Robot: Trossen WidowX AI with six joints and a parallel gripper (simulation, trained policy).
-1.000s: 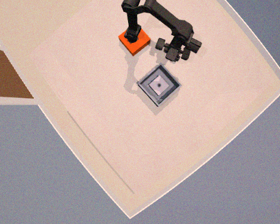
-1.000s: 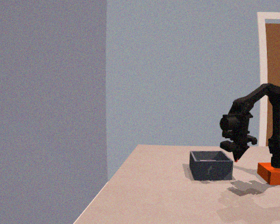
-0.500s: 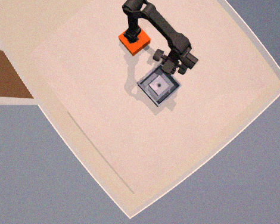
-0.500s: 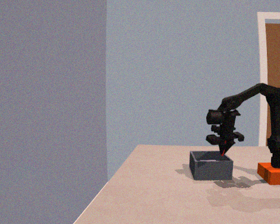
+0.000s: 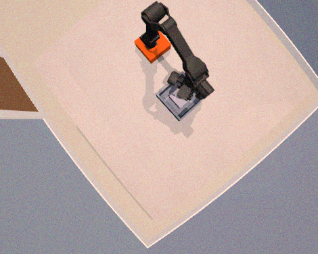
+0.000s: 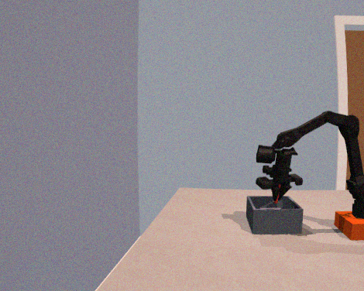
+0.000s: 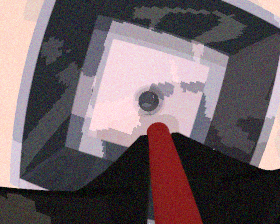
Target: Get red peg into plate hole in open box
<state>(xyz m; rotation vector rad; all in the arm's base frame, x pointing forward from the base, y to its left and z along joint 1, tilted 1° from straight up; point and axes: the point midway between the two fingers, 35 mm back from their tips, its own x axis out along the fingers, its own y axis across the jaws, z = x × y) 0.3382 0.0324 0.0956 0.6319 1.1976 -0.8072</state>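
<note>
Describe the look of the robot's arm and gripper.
The arm is black to dark grey all over, with slim links and chunky, rounded joint housings. The gripper is equally dark, with blocky parts jutting out at its sides and black fingers that taper towards their tips. No cables, sleeves or lettering can be made out on either.

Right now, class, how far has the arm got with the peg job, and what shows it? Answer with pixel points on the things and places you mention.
Done: the red peg [image 6: 276, 199] [image 7: 172, 175] is picked up and brought over the open box [image 5: 168, 109] [image 6: 278, 221] [image 7: 245, 95].
In hand: the gripper [image 6: 277, 200] [image 7: 159, 141] is shut on it, tip just short of the hole [image 7: 148, 101] in the wrist view.
Left: line up, lower it fully in, let go.
</note>
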